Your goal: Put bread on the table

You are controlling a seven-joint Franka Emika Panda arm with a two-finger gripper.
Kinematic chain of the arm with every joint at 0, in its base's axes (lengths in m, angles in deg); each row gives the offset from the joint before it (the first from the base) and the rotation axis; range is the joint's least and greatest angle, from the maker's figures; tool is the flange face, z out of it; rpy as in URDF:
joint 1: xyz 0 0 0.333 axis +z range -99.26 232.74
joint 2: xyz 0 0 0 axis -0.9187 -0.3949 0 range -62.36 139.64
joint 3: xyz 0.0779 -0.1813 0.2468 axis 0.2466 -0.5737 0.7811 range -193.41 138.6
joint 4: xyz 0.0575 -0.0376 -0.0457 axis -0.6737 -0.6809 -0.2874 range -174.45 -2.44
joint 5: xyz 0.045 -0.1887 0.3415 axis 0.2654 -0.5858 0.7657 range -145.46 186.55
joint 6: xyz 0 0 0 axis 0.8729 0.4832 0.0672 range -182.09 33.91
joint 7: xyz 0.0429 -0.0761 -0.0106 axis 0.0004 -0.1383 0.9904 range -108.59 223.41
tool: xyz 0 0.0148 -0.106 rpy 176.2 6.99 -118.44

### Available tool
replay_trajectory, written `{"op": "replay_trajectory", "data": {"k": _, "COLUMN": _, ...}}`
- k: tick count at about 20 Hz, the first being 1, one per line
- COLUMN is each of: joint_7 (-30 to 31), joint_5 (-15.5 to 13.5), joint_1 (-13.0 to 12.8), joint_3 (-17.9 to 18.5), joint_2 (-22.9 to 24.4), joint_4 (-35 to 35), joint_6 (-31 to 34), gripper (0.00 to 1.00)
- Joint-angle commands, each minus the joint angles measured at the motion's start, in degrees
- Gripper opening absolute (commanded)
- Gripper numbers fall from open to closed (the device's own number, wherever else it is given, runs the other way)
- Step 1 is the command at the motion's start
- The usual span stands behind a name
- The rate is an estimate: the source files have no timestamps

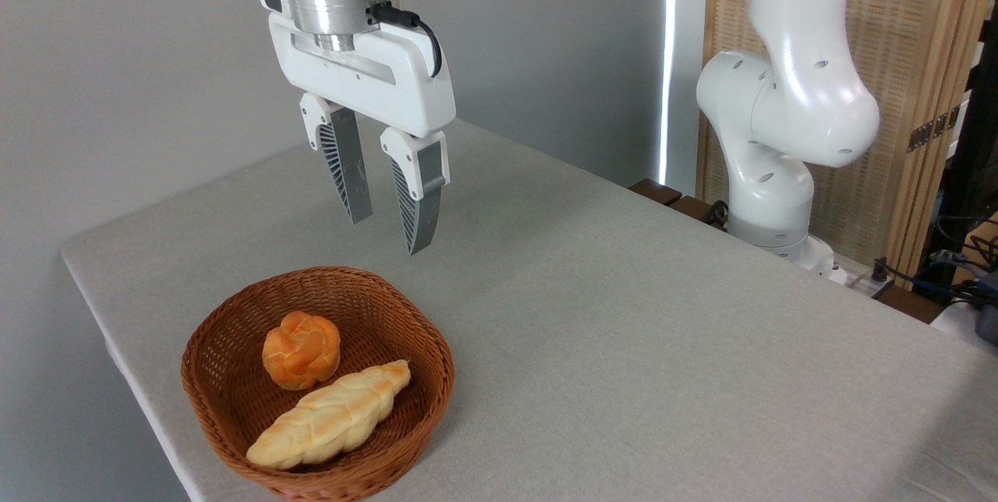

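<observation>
While spread apart and gripping nothing, pincer [386,233] hanging above the far rim of a wicker basket [234,401]. Below, nearer and to the left, orange bread [301,349] lying inside the basket, well apart from the fingers. Touching its near side, a long pale braided loaf [331,416]. All around, grey table [624,330].

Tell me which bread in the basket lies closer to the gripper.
The round orange bun, knotted on top. It sits at the basket's back, nearer the open gripper than the long pale braided loaf in front.
</observation>
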Motion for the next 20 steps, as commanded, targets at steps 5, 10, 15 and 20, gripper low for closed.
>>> {"op": "replay_trajectory", "data": {"k": 5, "joint_7": -0.5, "joint_5": -0.3, "joint_1": 0.2, "joint_3": 0.7, "joint_2": -0.6, "joint_4": 1.0, "joint_6": 1.5, "gripper": 1.0}}
{"op": "replay_trajectory", "data": {"k": 10, "joint_7": -0.6, "joint_5": -0.1, "joint_1": 0.3, "joint_3": 0.7, "joint_2": -0.8, "joint_4": 1.1, "joint_6": 1.5, "gripper": 1.0}}
{"op": "replay_trajectory", "data": {"k": 15, "joint_7": -0.2, "joint_5": -0.2, "joint_1": 0.3, "joint_3": 0.9, "joint_2": -0.6, "joint_4": 1.1, "joint_6": 1.5, "gripper": 1.0}}
{"op": "replay_trajectory", "data": {"k": 20, "joint_7": -0.2, "joint_5": -0.2, "joint_1": 0.3, "joint_3": 0.8, "joint_2": -0.7, "joint_4": 1.2, "joint_6": 1.5, "gripper": 1.0}}
